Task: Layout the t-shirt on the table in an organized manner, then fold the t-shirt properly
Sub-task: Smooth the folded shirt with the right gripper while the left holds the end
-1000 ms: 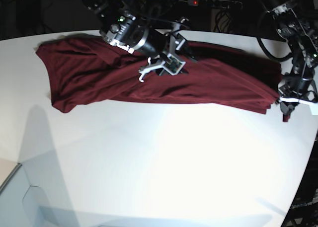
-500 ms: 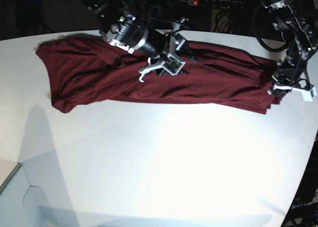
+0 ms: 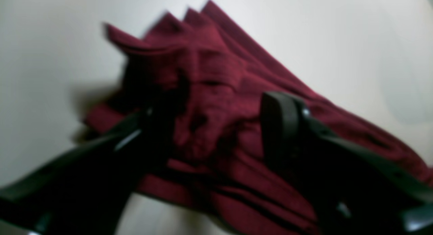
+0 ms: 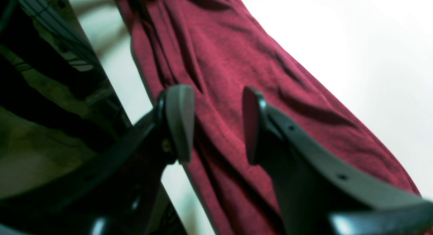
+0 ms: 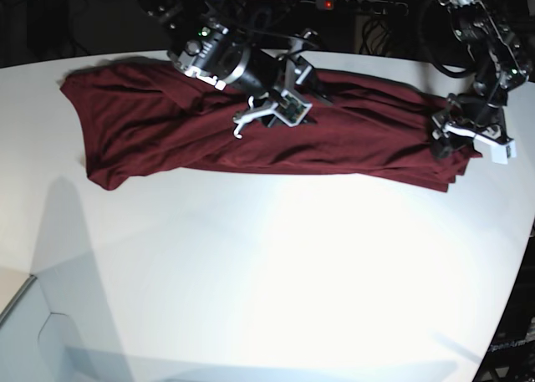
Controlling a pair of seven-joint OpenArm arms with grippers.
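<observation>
The dark maroon t-shirt (image 5: 167, 131) lies as a long, wrinkled band across the back of the white table (image 5: 267, 273). Its right end is bunched into stacked folds (image 3: 209, 59). My left gripper (image 5: 456, 140) hangs over that end. In the blurred left wrist view the left gripper (image 3: 220, 126) has its jaws wide apart, with rumpled cloth lying between and under them. My right gripper (image 5: 266, 114) hovers over the middle of the shirt. In the right wrist view the right gripper (image 4: 216, 125) is open, with cloth (image 4: 236, 59) showing through the gap.
A black power strip (image 5: 359, 6) with a red light and tangled cables sit behind the table. The table's curved edge (image 5: 520, 257) runs down the right side. A pale surface (image 5: 17, 315) shows past the front left corner.
The left arm carried the shirt's right corner down and inward onto the cloth, then its jaws opened and let go. The right arm stayed still.
</observation>
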